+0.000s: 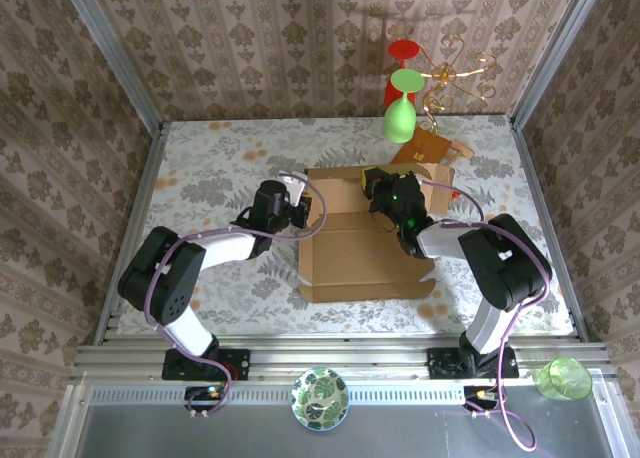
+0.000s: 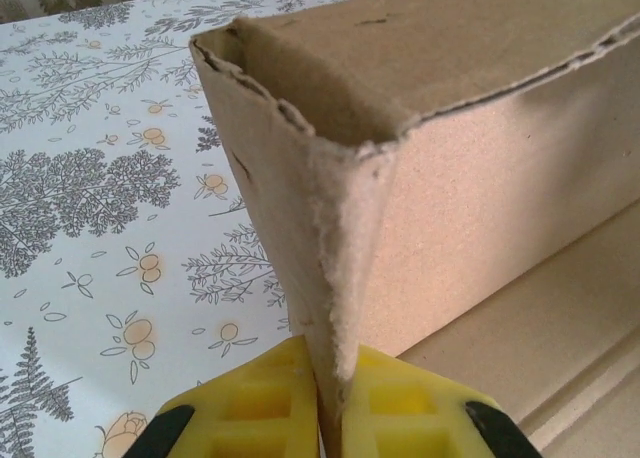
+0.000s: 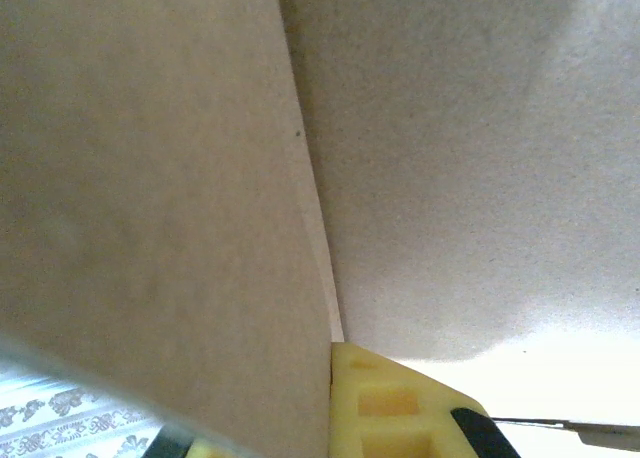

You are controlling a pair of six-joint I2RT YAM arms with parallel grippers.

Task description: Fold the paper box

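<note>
The paper box (image 1: 365, 243), plain tan cardboard, lies partly folded in the middle of the table with its back wall raised. My left gripper (image 1: 300, 216) is at the box's left side. In the left wrist view its yellow fingers (image 2: 260, 403) are slightly open around the ragged edge of an upright side flap (image 2: 320, 238), and the gripper (image 2: 333, 418) sits at the bottom of that view. My right gripper (image 1: 385, 203) is over the box's back right part. In the right wrist view it (image 3: 325, 418) clamps a cardboard panel (image 3: 150, 198); one yellow finger (image 3: 390, 408) presses against it and the other is mostly hidden behind it.
A green glass (image 1: 399, 118), a red glass (image 1: 402, 53) and a gold wire stand (image 1: 455, 73) hang at the back right. A small orange-brown flat piece (image 1: 430, 146) lies behind the box. A patterned bowl (image 1: 319, 398) and a green cup (image 1: 563, 378) sit on the near rail. Walls enclose the table.
</note>
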